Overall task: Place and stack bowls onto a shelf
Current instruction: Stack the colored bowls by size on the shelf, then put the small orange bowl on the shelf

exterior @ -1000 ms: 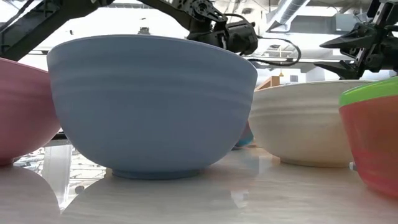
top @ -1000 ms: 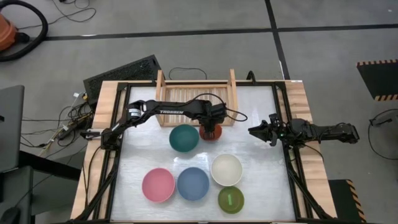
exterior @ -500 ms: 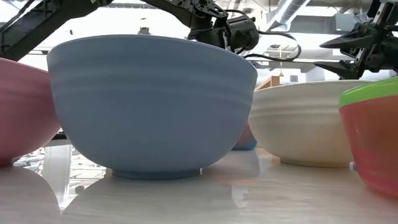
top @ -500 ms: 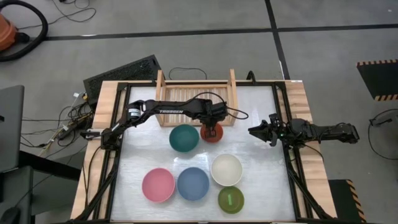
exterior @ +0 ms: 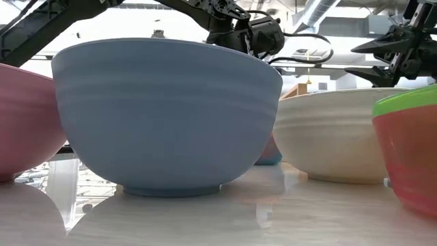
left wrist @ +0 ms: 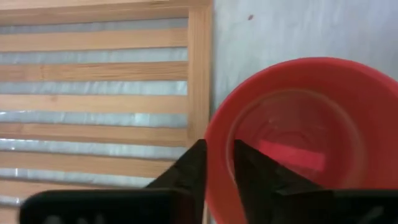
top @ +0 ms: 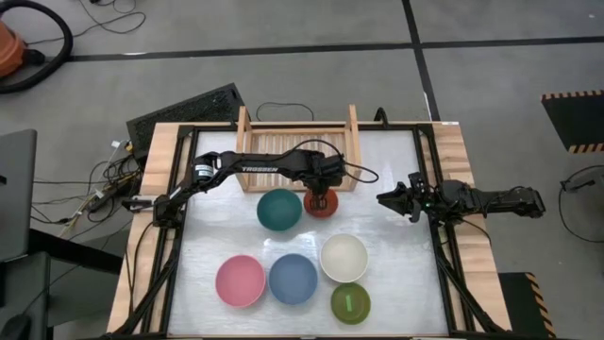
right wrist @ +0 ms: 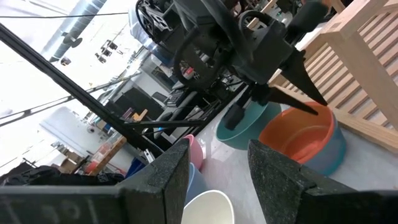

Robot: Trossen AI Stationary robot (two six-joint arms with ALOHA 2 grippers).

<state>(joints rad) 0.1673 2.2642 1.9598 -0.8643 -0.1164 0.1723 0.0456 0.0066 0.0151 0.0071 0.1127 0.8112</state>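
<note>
My left gripper is down at the red-orange bowl, which sits on the table just off the near rail of the wooden shelf, beside the teal bowl. In the left wrist view the gripper is shut on the bowl's rim. Pink, blue, cream-white and olive-green bowls stand upright nearer the near edge. No magenta bowl shows. My right gripper waits open at the table's right side, touching nothing. My left gripper pinches the red-orange bowl's rim on the side facing the shelf, one finger inside the bowl and the other finger outside. The fingers come from above, pointing down. Whether the bowl's base is on the table is not visible.
The shelf's slatted base holds nothing and has upright side boards. The teal bowl stands close to the held bowl's left. In the low view the blue bowl and cream-white bowl fill the foreground. Cables lie beyond the table's left edge.
My left gripper has stayed at the red-orange bowl. The bowls on the near half of the table have stayed put.
</note>
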